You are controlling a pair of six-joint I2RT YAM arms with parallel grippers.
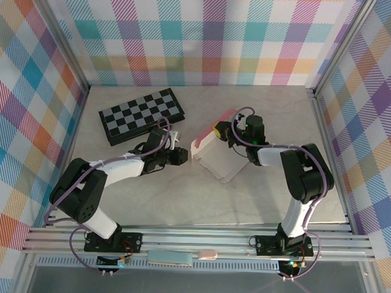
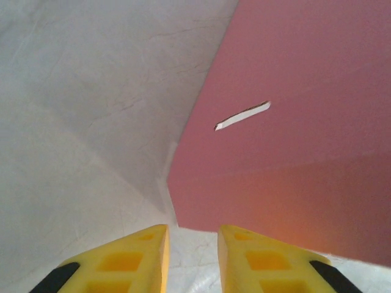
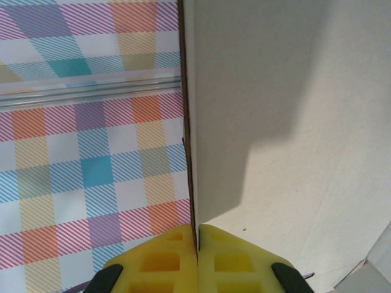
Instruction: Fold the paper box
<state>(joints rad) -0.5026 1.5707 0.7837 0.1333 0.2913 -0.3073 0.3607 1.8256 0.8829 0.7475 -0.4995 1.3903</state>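
Paper box (image 1: 216,152) sits a little right of the counter's (image 1: 155,200) middle, part-formed: pale reverse panels lie flat, and one pink wall stands up along the side toward ten o'clock. Right pincer (image 1: 220,130) is at the box's twelve o'clock end, shut tight on the top edge of that wall. Its wrist view shows the pincer (image 3: 197,256) with the card's thin edge nipped between the yellow pads and the whitish face (image 3: 263,91) running away from it. Left pincer (image 1: 184,156) is low at the box's nine o'clock side and holds nothing. In its own view the pincer (image 2: 192,259) has jaws a narrow gap apart, just short of the pink panel (image 2: 293,159), which carries a small slit (image 2: 242,115). My read is light, thin card — stiff enough along a crease, floppy across a panel, quick to dent or tear at the slits. The smooth counter likely lets it skate if pushed from one side only. Best hold looks like a flap's free edge near a corner, well off the slit, with the other pincer bracing. A checkered board (image 1: 142,116) lies apart at ten o'clock.
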